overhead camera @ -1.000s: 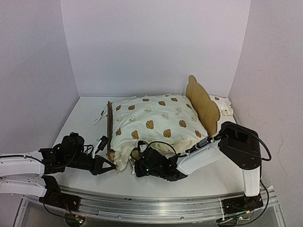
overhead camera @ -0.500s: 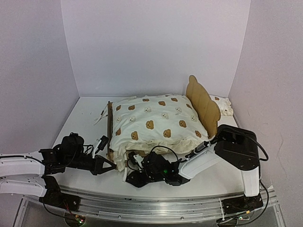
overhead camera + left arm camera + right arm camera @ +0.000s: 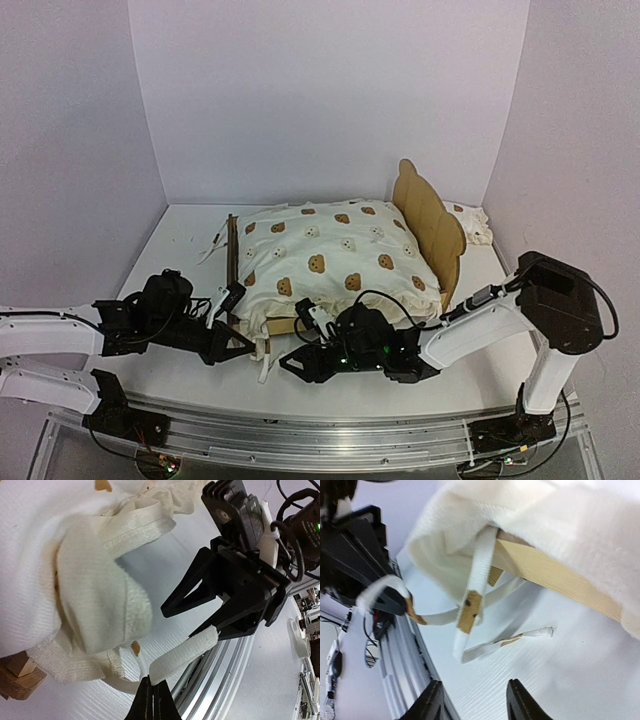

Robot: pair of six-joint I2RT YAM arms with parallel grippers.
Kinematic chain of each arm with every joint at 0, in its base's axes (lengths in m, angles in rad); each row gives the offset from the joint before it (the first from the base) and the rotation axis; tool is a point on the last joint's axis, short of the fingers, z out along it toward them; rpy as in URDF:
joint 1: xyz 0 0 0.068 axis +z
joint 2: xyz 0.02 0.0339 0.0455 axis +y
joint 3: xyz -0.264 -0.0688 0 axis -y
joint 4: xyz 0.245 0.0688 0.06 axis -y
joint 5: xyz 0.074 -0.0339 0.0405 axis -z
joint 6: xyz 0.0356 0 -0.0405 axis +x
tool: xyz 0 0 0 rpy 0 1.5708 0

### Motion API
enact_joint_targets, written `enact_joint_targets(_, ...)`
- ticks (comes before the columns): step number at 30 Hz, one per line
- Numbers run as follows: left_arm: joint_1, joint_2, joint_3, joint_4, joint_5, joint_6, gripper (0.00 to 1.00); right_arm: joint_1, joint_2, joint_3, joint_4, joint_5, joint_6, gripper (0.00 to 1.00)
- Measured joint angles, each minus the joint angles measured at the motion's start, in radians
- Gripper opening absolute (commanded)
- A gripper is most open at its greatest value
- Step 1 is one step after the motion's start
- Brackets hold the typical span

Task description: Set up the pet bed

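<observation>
**Pinching a tie string (image 3: 184, 652) off the near corner**

Sits mid-table (image 3: 180, 240), the pet bed (image 3: 428, 215), with its bear-eared end upright on the right. Carries the bear-print cushion (image 3: 330, 255) heaped across the frame and spilling over the near side. Clamps the left gripper (image 3: 151, 700) tight on the white tie string just off the bed's near-left corner, the strap sticking out past the fingertips. Holds the right gripper (image 3: 475, 700) spread wide and gripping nothing, low over the table just beside the left one, tips pointing toward it. Shows a small pillow (image 3: 478, 225) behind the upright end, by the right wall
</observation>
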Motion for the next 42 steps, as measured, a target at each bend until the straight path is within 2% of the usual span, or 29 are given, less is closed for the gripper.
enact_joint_targets(5, -0.032, 0.009, 0.003, 0.004, -0.001, 0.034, 0.00, 0.000, -0.063, -0.035, 0.040, -0.042, 0.007, 0.55)
enact_joint_targets(13, -0.058, 0.080, 0.003, 0.036, 0.000, 0.072, 0.00, -0.001, -0.044, -0.009, 0.135, -0.097, 0.021, 0.53)
enact_joint_targets(15, -0.058, 0.082, 0.003, 0.036, -0.001, 0.073, 0.00, -0.002, -0.028, 0.004, 0.155, -0.100, 0.026, 0.46)
enact_joint_targets(20, -0.058, 0.083, 0.003, 0.045, -0.001, 0.077, 0.00, -0.010, 0.004, 0.019, 0.186, -0.102, 0.045, 0.18)
enact_joint_targets(25, -0.058, 0.086, 0.003, 0.045, -0.001, 0.081, 0.00, -0.026, 0.017, 0.019, 0.194, -0.098, 0.078, 0.02)
enact_joint_targets(29, -0.058, 0.086, 0.003, 0.052, 0.000, 0.091, 0.01, -0.037, 0.017, 0.019, 0.202, -0.096, 0.090, 0.00)
enact_joint_targets(30, -0.058, 0.086, 0.003, 0.057, 0.000, 0.093, 0.04, -0.038, 0.017, 0.019, 0.205, -0.094, 0.091, 0.00)
enact_joint_targets(32, -0.058, 0.086, 0.003, 0.064, 0.005, 0.094, 0.20, -0.041, 0.017, 0.014, 0.214, -0.089, 0.095, 0.00)
enact_joint_targets(34, -0.058, 0.083, 0.002, 0.070, 0.013, 0.093, 0.28, -0.042, 0.017, 0.000, 0.226, -0.077, 0.101, 0.00)
enact_joint_targets(42, -0.058, 0.048, -0.004, 0.100, 0.015, 0.054, 0.28, -0.044, 0.035, -0.048, 0.206, -0.049, 0.119, 0.00)
